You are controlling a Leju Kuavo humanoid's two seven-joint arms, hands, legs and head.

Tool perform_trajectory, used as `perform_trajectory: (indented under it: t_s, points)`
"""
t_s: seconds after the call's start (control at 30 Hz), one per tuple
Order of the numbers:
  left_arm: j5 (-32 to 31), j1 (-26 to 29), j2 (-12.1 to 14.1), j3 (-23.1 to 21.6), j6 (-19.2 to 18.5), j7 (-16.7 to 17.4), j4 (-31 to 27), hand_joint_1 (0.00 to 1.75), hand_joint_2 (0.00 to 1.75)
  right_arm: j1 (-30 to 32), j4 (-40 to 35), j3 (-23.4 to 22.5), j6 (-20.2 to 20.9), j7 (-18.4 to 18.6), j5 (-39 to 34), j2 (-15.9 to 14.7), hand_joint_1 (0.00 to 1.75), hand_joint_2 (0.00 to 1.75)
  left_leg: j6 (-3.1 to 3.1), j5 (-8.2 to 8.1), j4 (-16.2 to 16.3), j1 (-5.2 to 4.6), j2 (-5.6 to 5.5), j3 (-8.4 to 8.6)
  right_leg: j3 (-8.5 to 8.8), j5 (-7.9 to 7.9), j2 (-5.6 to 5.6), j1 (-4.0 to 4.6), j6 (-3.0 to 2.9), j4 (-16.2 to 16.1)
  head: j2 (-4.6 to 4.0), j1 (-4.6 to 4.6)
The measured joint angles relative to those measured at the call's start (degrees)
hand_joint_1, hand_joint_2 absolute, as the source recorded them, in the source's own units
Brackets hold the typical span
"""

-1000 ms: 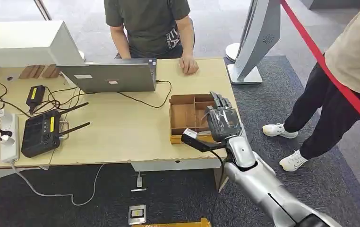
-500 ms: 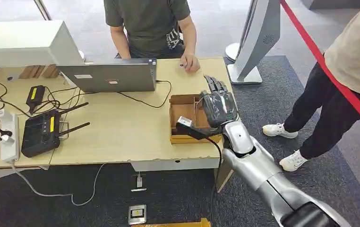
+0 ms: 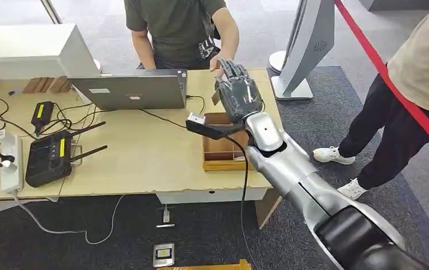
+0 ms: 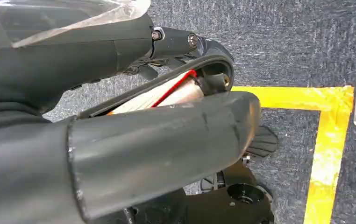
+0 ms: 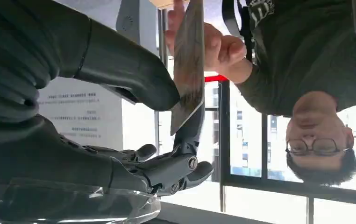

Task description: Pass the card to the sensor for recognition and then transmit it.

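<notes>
The right hand [image 3: 239,97] pinches the card [image 5: 188,65] between thumb and a finger, lifted above the far edge of the table [image 3: 144,152], just past the box [image 3: 222,147]; the person's hand [image 5: 216,46] already touches the card's far end, so this looks like the handover; to do it well, I judge the hand should hold steady and loosen only once the person's grip is firm, with no tug or twist; the right arm reaches forward and up, nearly straight, palm turned away from the head camera, the other fingers extended upward; the left hand [image 4: 120,140] hangs low over the carpet [image 4: 297,42], fingers closed on a second card [image 4: 167,93] with a red edge.
</notes>
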Motion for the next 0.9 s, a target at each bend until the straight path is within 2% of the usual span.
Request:
perform_trajectory:
  t_s: [0.37,0.7,0.77,0.8,0.9]
  points:
    - [0.3,0.0,0.0,0.0,0.2,-0.1,0.0,0.0,0.0,-3.4,7.3,1.4,0.5,0.0,0.1,3.7,1.75,1.75,0.0,0.0,0.0,0.0,0.0,0.01,0.0,0.0,0.0,0.0,0.0,0.0,0.0,0.0]
    - [0.4,0.1,0.0,0.0,0.3,0.4,0.0,0.0,0.0,-4.2,11.1,2.4,0.2,0.2,0.3,4.8,1.75,1.75,0.0,0.0,0.0,0.0,0.0,0.01,0.0,0.0,0.0,0.0,0.0,0.0,0.0,0.02]
    - [0.4,0.0,0.0,0.0,0.3,0.5,0.0,0.0,0.0,-4.3,11.7,2.6,0.2,0.3,0.3,4.9,0.0,1.75,0.0,0.0,0.0,0.0,0.0,0.02,0.0,0.0,0.0,0.0,0.0,0.0,0.0,0.02]
    - [0.4,0.1,0.0,0.0,0.3,0.5,0.0,0.0,0.0,-4.3,11.9,2.7,0.2,0.4,0.5,4.9,0.0,0.0,0.0,0.0,0.0,0.0,0.0,0.02,0.0,0.0,0.0,0.0,0.0,0.0,0.0,0.02]
    - [0.3,0.1,0.0,0.0,0.3,0.6,0.0,0.0,0.0,-4.4,12.6,3.0,-0.2,0.9,1.6,4.9,0.0,0.0,0.0,0.0,0.0,0.0,0.0,0.02,0.0,0.0,0.0,0.0,0.0,0.0,0.0,0.02]
